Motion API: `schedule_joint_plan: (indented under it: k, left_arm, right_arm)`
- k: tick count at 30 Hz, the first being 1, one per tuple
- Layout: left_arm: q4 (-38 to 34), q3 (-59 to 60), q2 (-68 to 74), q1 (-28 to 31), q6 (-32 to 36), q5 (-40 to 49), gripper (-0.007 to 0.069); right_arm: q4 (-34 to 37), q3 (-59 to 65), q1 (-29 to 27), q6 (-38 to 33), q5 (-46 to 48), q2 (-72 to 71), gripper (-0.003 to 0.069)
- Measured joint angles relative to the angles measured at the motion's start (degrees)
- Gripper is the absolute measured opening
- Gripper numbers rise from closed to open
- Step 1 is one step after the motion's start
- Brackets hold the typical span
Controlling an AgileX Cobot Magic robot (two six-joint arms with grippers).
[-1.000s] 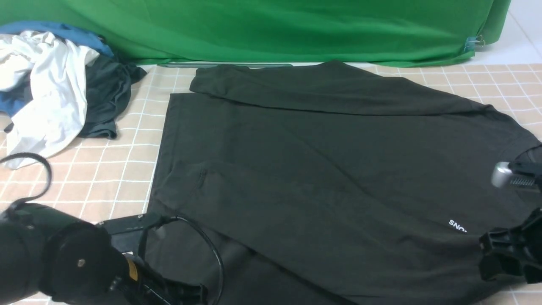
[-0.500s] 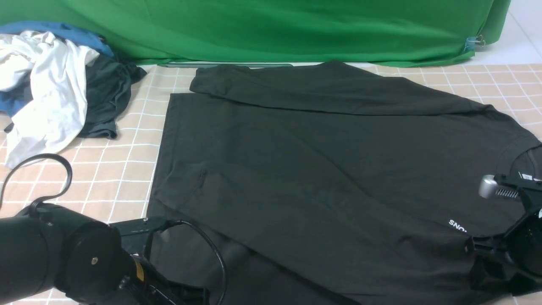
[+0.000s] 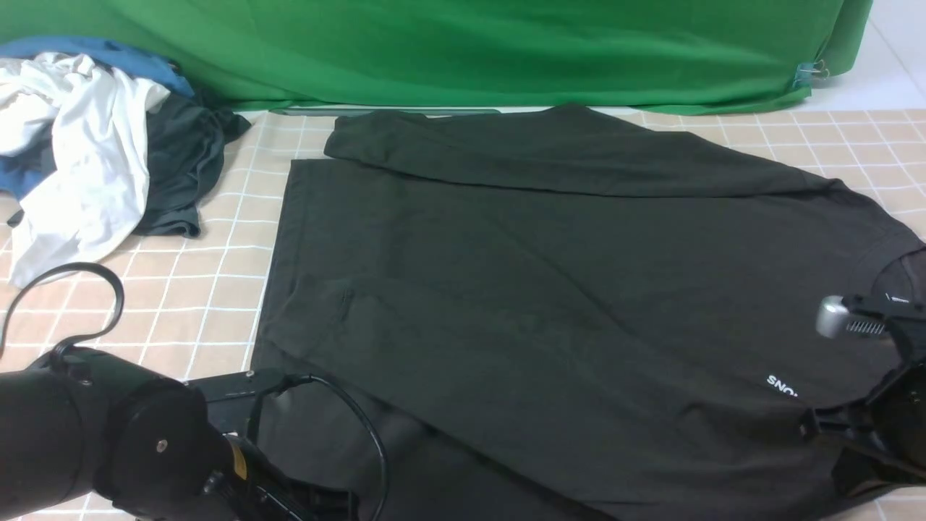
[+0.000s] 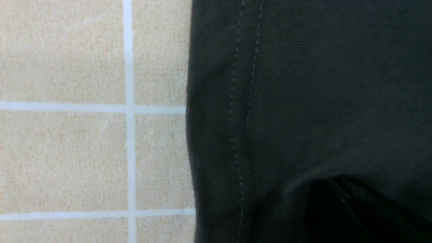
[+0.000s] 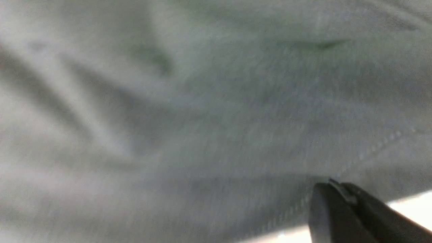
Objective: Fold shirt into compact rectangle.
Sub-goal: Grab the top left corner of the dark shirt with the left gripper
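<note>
Black cotton fills most of the front view: the shirt [image 3: 550, 289] lies spread flat from the centre to the right edge, its white print [image 3: 782, 386] at lower right. A second ago the right gripper [image 5: 337, 202] stood with its jaws apart beside that print. It has since dropped lower and come together on the fabric at the shirt's lower right edge; its wrist view is blurred, showing one dark fingertip against grey cloth. The left gripper [image 4: 341, 202] is pinched shut on the stitched hem at lower left, where the fabric puckers. Its arm has shifted slightly right, and the cable [image 3: 65, 297] loop above it with it. The shirt itself has not moved.

The tablecloth [image 3: 217, 289] is beige with a white grid. A green curtain [image 3: 463, 51] hangs across the top, and a pile of clothes [image 3: 87, 145] in white, blue and dark grey sits at upper left.
</note>
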Motion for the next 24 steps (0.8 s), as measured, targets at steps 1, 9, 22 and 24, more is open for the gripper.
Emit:
schedule_joint_plan:
  k: [1,9,22,24]
  left_arm:
    - [0.06,0.0,0.0,0.0,0.05,0.0,0.0013]
    - [0.17,0.0,0.11,0.0,0.05,-0.12,0.0013]
    - [0.17,0.0,0.11,0.0,0.05,-0.12,0.0013]
    - [0.17,0.0,0.11,0.0,0.05,-0.12,0.0013]
  right_arm:
    - [0.0,0.0,0.0,-0.87,1.23,-1.58,0.0038]
    - [-0.01,1.81,5.53,-1.53,7.56,-8.33,0.0127]
    - [-0.8,5.59,10.49,10.93,-10.0,-3.01,0.0569]
    - [-0.86,5.59,10.49,11.58,-11.12,-1.94,0.0571]
